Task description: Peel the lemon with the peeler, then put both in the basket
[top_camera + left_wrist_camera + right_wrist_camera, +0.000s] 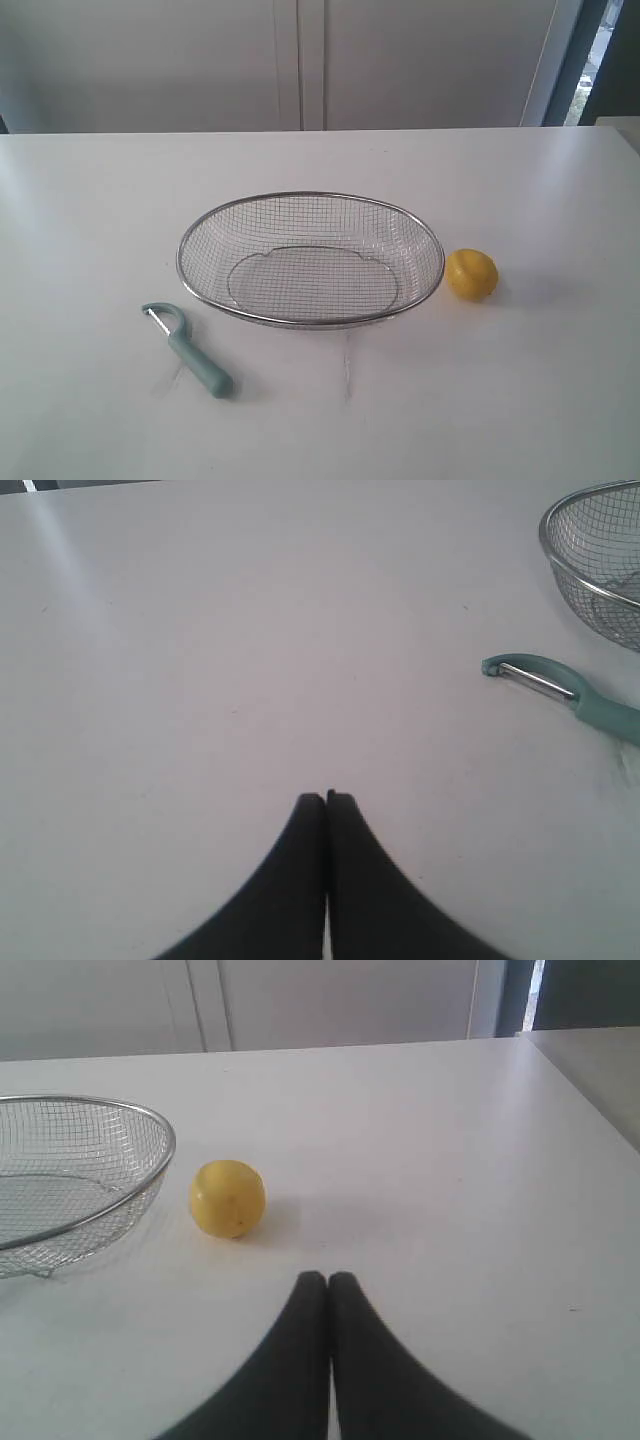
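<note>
The wire-mesh basket [206, 235] stands in the middle of the white table, nothing in it. The yellow lemon [471, 274] rests on the table just right of its rim. Left of and nearer than the basket lies the teal peeler [190, 352], its hooked head turned toward the far left. Neither arm shows in the exterior view. My left gripper [326, 798] is shut with nothing in it, apart from the peeler [570, 693] and the basket [578, 572]. My right gripper [327, 1279] is shut and holds nothing, a short way from the lemon [228, 1198] beside the basket [150, 1182].
The white table [100, 200] ends at a pale wall with cabinet panels [300, 60] behind it. A dark window or door frame [585, 60] stands at the far right. A second pale surface [600, 1070] adjoins the table's right side.
</note>
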